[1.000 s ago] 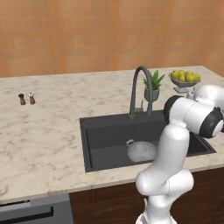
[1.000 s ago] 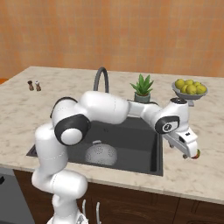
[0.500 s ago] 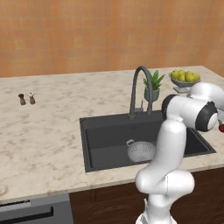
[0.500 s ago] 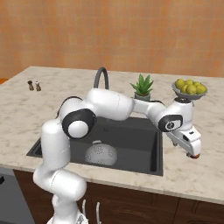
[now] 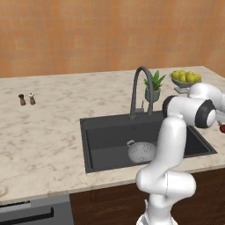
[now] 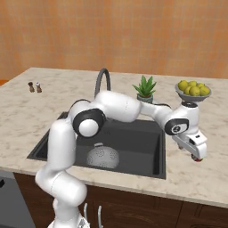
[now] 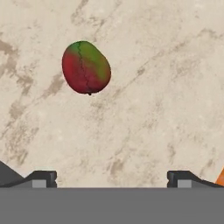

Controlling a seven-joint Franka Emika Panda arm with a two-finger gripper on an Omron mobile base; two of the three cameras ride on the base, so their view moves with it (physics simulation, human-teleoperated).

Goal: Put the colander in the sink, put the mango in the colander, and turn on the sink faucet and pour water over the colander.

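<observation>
— Over the sink [image 5: 110,140], left side camera: what's there?
— One colander [image 5: 141,151] in the basin, beside one faucet [image 5: 141,90].
— Right camera?
— Gripper [image 6: 196,156] low over the counter [image 6: 196,178].
— Hand camera?
— One mango [image 7: 85,67] on the counter, long axis tilted toward upper left; jaws wide apart, empty.

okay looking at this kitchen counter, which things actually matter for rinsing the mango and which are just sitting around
Part of the job: colander, already in the sink; mango, on the counter under the open gripper; sink faucet, no water running.

Just lying about: potted plant; bowl of yellow fruit; two small shakers.
</observation>
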